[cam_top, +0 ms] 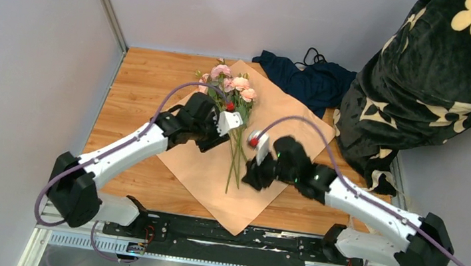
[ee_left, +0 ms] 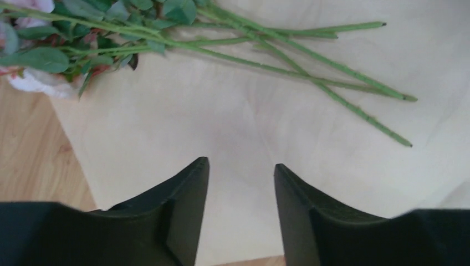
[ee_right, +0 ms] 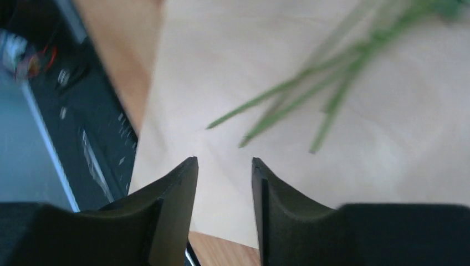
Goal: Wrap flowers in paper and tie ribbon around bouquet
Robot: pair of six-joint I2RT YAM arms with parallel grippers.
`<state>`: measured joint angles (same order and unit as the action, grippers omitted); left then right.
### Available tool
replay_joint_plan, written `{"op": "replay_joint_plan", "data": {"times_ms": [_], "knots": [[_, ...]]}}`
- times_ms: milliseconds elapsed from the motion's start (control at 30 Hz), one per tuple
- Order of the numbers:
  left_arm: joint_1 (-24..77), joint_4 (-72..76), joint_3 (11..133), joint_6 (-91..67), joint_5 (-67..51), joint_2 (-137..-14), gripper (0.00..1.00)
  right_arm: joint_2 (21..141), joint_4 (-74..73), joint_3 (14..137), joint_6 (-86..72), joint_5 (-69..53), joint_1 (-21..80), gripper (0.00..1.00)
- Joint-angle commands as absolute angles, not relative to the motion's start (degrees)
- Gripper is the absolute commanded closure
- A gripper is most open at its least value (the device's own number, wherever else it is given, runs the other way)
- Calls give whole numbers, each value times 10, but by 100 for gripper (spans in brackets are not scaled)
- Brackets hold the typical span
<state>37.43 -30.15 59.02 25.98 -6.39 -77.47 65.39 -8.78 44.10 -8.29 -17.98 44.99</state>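
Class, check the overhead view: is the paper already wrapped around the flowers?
No, the paper lies spread flat, tan face up, with the flowers lying on top.

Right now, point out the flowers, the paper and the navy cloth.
flowers [cam_top: 240, 84], top view, on a pink bloom.
paper [cam_top: 277, 94], top view, bare tan face right of the blooms.
navy cloth [cam_top: 312, 81], top view, middle of the crumpled heap.

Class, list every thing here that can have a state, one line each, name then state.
flowers: lying loose on the paper, unwrapped, untied.
paper: spread flat, tan side up.
left gripper: open, empty, above the paper.
right gripper: open, empty, above the paper.
navy cloth: crumpled.
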Motion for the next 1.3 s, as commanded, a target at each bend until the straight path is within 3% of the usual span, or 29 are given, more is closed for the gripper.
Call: {"op": "replay_joint_plan", "data": {"times_ms": [0,100,167,500,700,767,833,933,967,1267], "knots": [[349,-362,571,276,-63,-706,42,573,-113,357,168,-206,645,47],[345,-366,551,278,-44,-660,32,521,-64,275,267,-183,751,32],[344,-370,543,277,-37,-643,29,516,-53,255,289,-157,793,27],[344,-382,539,259,-40,-639,26,648,108,216,301,-54,827,25],[344,-383,538,261,-40,-637,25,706,179,198,306,-89,827,28],[344,-382,535,261,-42,-636,25,710,178,198,302,-70,827,33],[345,-382,532,262,-47,-634,25,703,180,196,291,-52,824,46],[344,-386,530,275,-62,-629,25,673,165,199,273,-45,809,93],[344,-388,530,283,-70,-626,25,655,150,204,271,-54,795,99],[344,-435,563,313,-270,-642,25,624,142,259,293,-205,613,100]]}}
